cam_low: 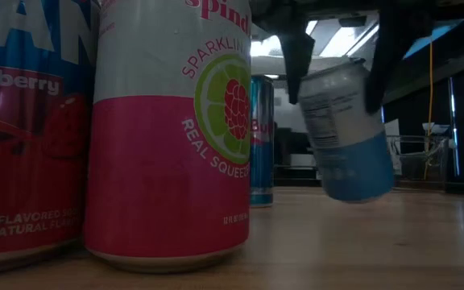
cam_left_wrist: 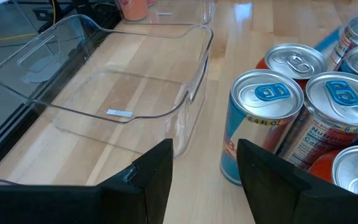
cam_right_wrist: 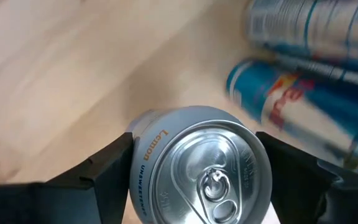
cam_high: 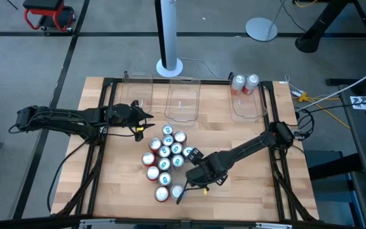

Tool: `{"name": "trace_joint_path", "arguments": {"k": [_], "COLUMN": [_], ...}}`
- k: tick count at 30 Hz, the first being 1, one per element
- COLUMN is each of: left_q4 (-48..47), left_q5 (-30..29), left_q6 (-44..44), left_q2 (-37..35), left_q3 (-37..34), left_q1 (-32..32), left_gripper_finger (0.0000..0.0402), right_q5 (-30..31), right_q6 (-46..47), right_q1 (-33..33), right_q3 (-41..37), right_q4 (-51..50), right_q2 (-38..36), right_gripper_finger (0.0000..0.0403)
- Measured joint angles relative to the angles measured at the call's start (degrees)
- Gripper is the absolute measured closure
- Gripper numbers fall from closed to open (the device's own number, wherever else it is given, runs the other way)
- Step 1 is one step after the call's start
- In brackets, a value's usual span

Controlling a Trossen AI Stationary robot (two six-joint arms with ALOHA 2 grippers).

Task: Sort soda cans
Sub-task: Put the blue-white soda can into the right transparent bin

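Right hand [cam_right_wrist: 194,177] grips a silver-white can [cam_low: 345,133], tilted, just off the tabletop [cam_high: 246,191] beside the cluster. Lift clear before swinging. Left hand [cam_left_wrist: 204,180] open by the clear bin [cam_left_wrist: 104,93].

Right hand [cam_high: 184,191]: at 6 o'clock, arm stretched diagonally, fingers clamped around a load. Left hand [cam_high: 143,127]: at 9 o'clock, fingers parted, unladen.

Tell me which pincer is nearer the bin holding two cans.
Right. The right pincer sits at the cluster's near edge, below that bin; the left pincer is across the table.
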Motion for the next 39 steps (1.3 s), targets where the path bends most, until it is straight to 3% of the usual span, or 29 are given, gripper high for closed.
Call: {"name": "trace_joint_path", "arguments": {"k": [16,24,30,39], "left_q4": [0.1,0.2,0.2,-0.1], "left_q5": [0.0,0.0,0.0,0.0], "left_q6": [-0.1,-0.2,-0.1,0.0], "left_q2": [0.0,0.0,0.0,0.0], "left_q3": [0.0,0.0,0.0,0.0], "left_q1": [0.0,0.0,0.0,0.0], "left_gripper_finger": [0.0233,0.0233,0.0233,0.0233], "right_q5": [10.3,19.3,24.6,26.9], "right_q6": [7.4,8.1,7.4,5.0], "right_q1": [-0.1,-1.8,-7.6,-22.4], "right_q3": [0.0,0.1,0.1,0.1], "right_q4": [-18.4,-18.7,-18.5,-18.6], "right_q2": [-4.4,-11.4,-15.9,-19.1], "right_gripper_finger": [0.0112,0.0112,0.0112,0.0112]}}
